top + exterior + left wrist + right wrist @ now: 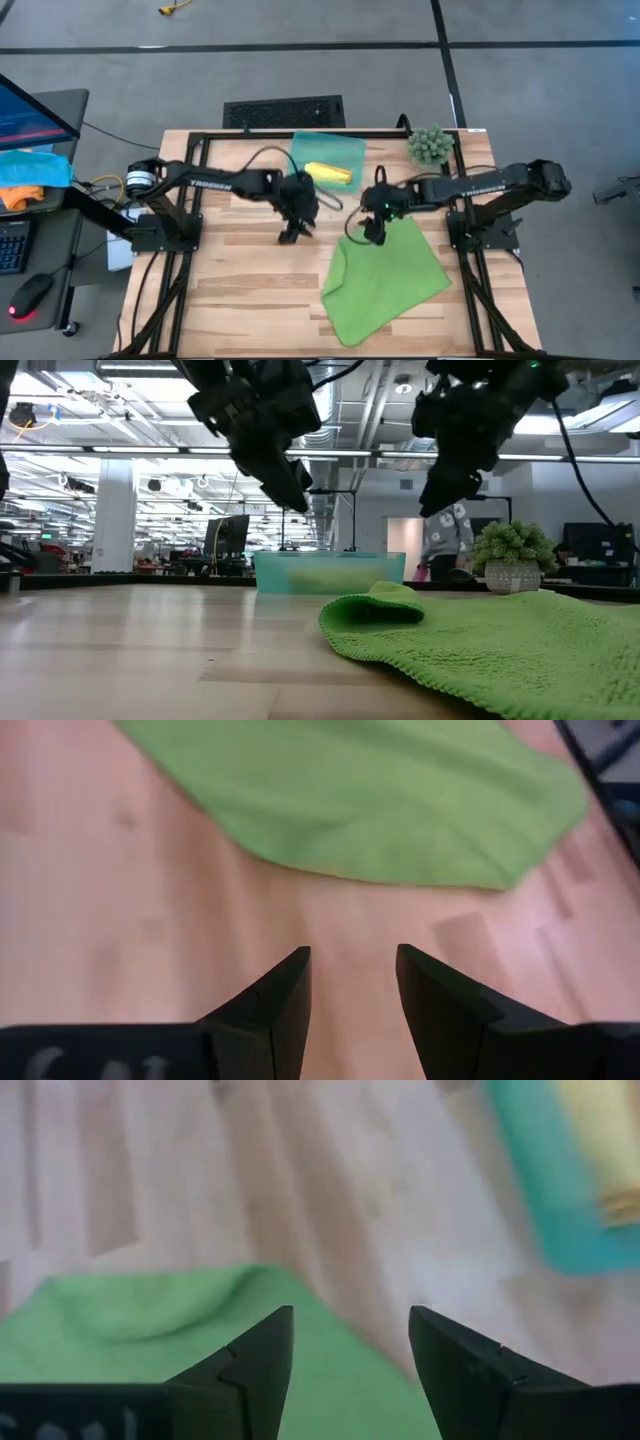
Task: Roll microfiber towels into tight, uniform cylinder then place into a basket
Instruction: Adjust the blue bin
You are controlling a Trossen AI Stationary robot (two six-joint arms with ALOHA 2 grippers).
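The lime green towel (pixel 385 275) lies spread on the table at the right of centre, its far-left corner (pixel 385 603) folded up in a hump. The yellow towel (pixel 331 174), rolled, lies inside the teal basket (pixel 345 150) at the table's far edge. My left gripper (pixel 292 234) hangs open and empty above bare wood, left of the green towel (pixel 380 790). My right gripper (pixel 372 236) hangs open and empty above the green towel's far-left corner (pixel 150 1315).
A small potted plant (pixel 430 145) stands at the far right corner. A black vented panel (pixel 284 111) lies beyond the table's far edge. Bare wood lies at the table's left and near side. A person (pixel 445 540) stands in the room behind.
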